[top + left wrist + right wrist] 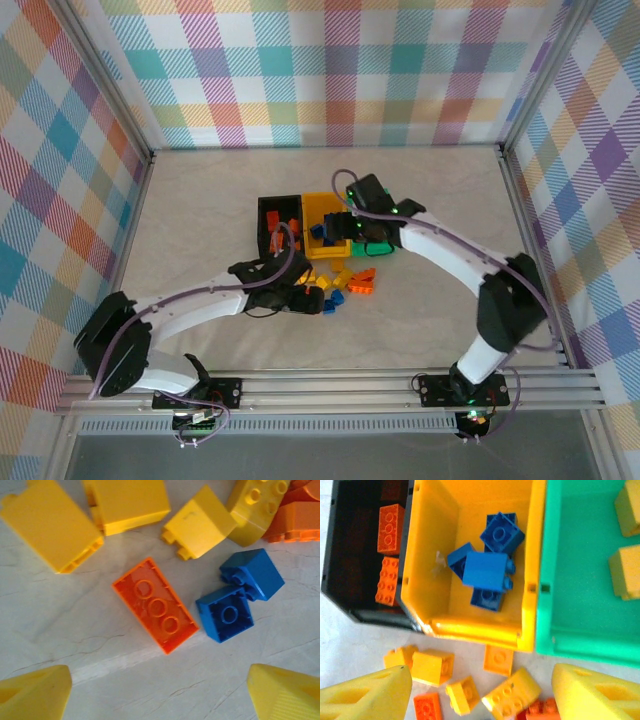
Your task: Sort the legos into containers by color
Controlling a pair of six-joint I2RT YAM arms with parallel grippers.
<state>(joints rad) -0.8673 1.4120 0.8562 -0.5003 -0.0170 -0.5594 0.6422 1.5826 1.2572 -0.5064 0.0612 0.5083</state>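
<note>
My left gripper [160,696] hangs open over loose legos on the table, its yellow fingertips [32,695] wide apart with nothing between them. Just beyond it lie an upturned orange brick [155,605], two blue bricks [225,612] and several yellow bricks [200,522]. My right gripper [480,696] is open and empty above the near rim of the yellow bin [470,630]. That bin holds several blue bricks [487,572]. The black bin [350,555] holds orange bricks [390,527]. The green bin [580,555] holds yellow bricks [625,572].
From above, the black bin [272,205], yellow bin [320,198] and green bin [357,250] stand side by side mid-table. The loose pile [350,280] lies just in front of them, between the left gripper [318,295] and right gripper [325,232]. Plaid walls enclose the table.
</note>
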